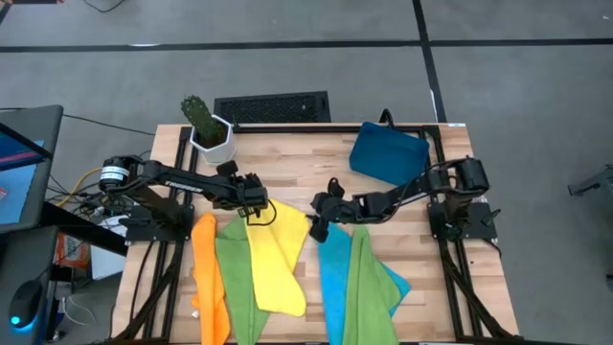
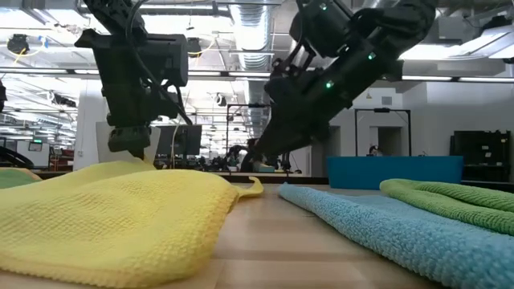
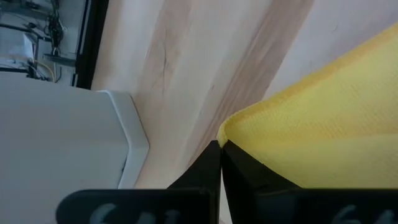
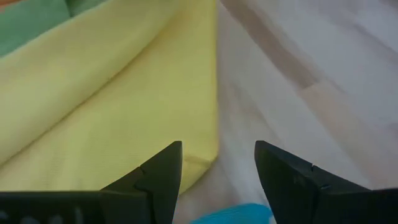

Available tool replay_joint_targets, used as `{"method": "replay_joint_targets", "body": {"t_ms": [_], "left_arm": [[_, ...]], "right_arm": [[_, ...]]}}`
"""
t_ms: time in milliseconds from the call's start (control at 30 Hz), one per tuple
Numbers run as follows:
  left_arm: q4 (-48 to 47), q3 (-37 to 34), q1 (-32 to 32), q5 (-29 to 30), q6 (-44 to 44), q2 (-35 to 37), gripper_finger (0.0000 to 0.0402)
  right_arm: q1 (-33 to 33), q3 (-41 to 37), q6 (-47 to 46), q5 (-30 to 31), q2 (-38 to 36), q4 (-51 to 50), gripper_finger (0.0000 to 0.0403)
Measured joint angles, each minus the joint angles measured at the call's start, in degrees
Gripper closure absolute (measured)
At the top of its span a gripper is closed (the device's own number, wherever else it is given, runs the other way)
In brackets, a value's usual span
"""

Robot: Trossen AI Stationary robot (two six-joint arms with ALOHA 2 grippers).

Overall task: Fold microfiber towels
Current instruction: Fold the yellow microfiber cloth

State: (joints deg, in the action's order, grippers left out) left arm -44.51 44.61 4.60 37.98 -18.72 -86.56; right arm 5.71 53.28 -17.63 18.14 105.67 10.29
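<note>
Left end effector (image 1: 257,213): arm reached in across the pale wooden slatted bench (image 1: 287,153), fingers pinched together on the far corner of the soft yellow microfiber towel (image 1: 273,261); right end effector (image 1: 316,230): arm stretched in from the opposite side, fingers apart, lowered at that towel's other far corner. Towels, five, lying side by side at the bench's near half: one orange (image 1: 208,283), one yellow, one bright blue (image 1: 337,278), two lime green (image 1: 236,278) (image 1: 367,287). Other: one rigid dark-blue rectangular tray (image 1: 387,153), one potted cactus in a white pot (image 1: 209,128).
</note>
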Motion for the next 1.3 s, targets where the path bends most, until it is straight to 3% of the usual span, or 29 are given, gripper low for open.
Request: {"method": "replay_joint_targets", "body": {"t_ms": [333,1300], "left_arm": [[0.4,0.0,0.0,0.0,0.0,0.0,0.0401],[1.8,0.0,0.0,0.4,0.0,0.0,0.0400]], "right_arm": [[1.7,1.5,-1.8,0.5,5.3,0.0,0.0177],[1.3,1.5,-1.5,2.9,5.4,2.5,0.0178]]}}
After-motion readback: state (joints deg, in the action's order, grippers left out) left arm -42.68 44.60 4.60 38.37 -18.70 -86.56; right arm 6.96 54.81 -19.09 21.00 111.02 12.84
